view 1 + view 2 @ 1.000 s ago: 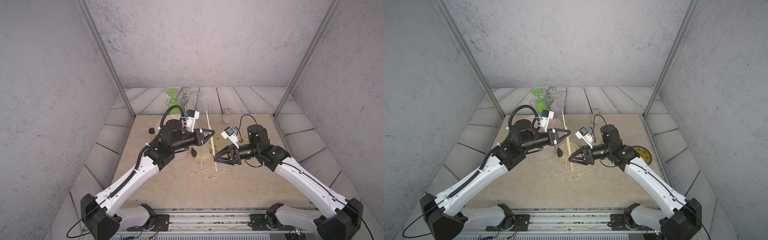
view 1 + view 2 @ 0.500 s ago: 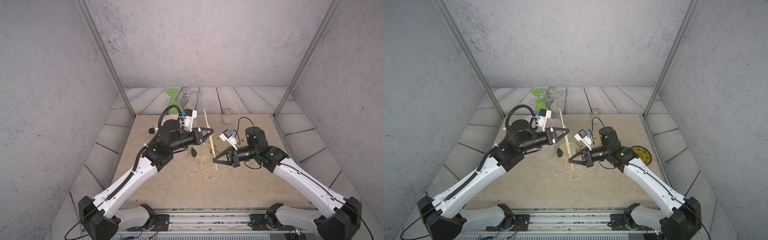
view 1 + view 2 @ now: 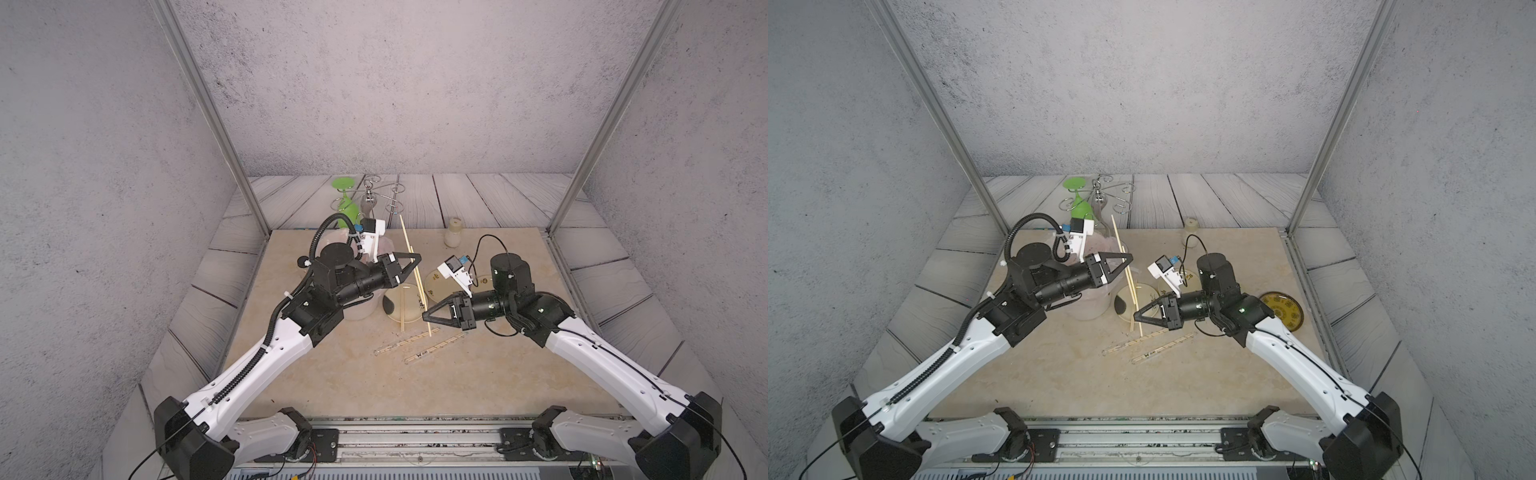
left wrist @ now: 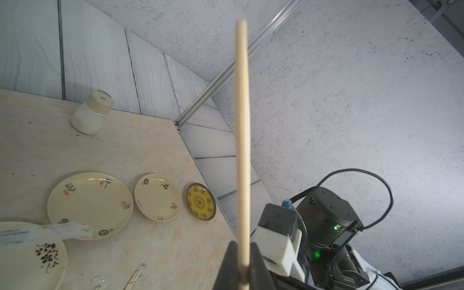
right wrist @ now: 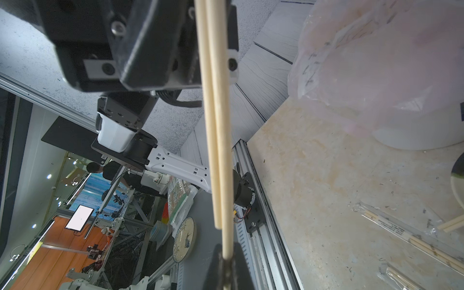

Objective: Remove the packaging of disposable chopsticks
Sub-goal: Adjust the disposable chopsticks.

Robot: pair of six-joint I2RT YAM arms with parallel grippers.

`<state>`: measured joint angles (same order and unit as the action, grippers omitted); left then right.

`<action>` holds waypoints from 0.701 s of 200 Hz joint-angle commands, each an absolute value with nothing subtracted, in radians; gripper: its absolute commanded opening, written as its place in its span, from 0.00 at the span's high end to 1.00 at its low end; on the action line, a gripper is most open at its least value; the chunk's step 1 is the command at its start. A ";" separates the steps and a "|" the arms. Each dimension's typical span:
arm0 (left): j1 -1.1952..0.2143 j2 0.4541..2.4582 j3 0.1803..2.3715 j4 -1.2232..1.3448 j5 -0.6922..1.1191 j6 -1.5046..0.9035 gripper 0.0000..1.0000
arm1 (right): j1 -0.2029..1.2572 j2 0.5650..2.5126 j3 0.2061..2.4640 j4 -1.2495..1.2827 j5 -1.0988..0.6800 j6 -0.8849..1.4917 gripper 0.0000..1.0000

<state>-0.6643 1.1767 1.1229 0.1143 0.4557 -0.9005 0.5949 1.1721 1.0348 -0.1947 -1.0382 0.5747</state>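
Note:
A bare pair of disposable chopsticks (image 3: 418,286) hangs tilted in the air between my two arms. My left gripper (image 3: 415,261) is shut on them near the middle, and the left wrist view shows a stick (image 4: 243,125) pinched between its fingers. My right gripper (image 3: 424,318) is shut on the lower end of one stick (image 5: 224,175); the second stick ends free just short of its jaws. Two pairs still in their packaging (image 3: 407,343) (image 3: 432,348) lie on the table below the right gripper. A clear sleeve (image 4: 50,231) rests on a plate.
A bin with a pinkish liner (image 3: 361,307) stands under the left arm. A pair of chopsticks lies across a flower-print plate (image 3: 390,318). Other plates (image 4: 90,206) (image 4: 157,197) (image 3: 1283,311) sit to the right. A white bottle (image 3: 453,232), a green glass (image 3: 345,203) and a wire rack (image 3: 374,195) stand behind.
My right gripper was open beside the sticks' lower end; it has shut on one stick and shifted slightly left. The left gripper has kept its hold and barely moved.

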 commanded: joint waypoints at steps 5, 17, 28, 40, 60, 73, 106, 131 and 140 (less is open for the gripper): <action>-0.661 1.161 1.101 0.247 0.480 -0.935 0.85 | 0.613 1.184 1.051 -0.162 -1.003 0.632 1.00; -0.660 1.160 1.101 0.249 0.478 -0.929 0.83 | 0.623 1.190 1.058 -0.179 -0.997 0.625 1.00; -0.661 1.156 1.103 0.243 0.475 -0.913 0.82 | 0.634 1.194 1.063 -0.197 -0.993 0.614 1.00; -0.660 1.149 1.107 0.231 0.467 -0.889 0.84 | 0.643 1.196 1.065 -0.212 -0.986 0.605 1.00; -0.658 1.142 1.109 0.227 0.464 -0.880 1.00 | 0.654 1.191 1.059 -0.208 -0.969 0.611 1.00; -0.658 1.138 1.091 0.241 0.438 -0.903 1.00 | 0.658 1.186 1.043 -0.180 -0.952 0.634 1.00; -0.654 1.144 1.071 0.262 0.425 -0.957 0.97 | 0.663 1.180 1.023 -0.130 -0.927 0.669 1.00; -0.655 1.149 1.069 0.255 0.426 -0.974 0.88 | 0.661 1.165 1.023 -0.119 -0.872 0.695 1.00; -0.654 1.153 1.071 0.257 0.435 -0.981 0.89 | 0.662 1.165 1.025 -0.101 -0.863 0.713 1.00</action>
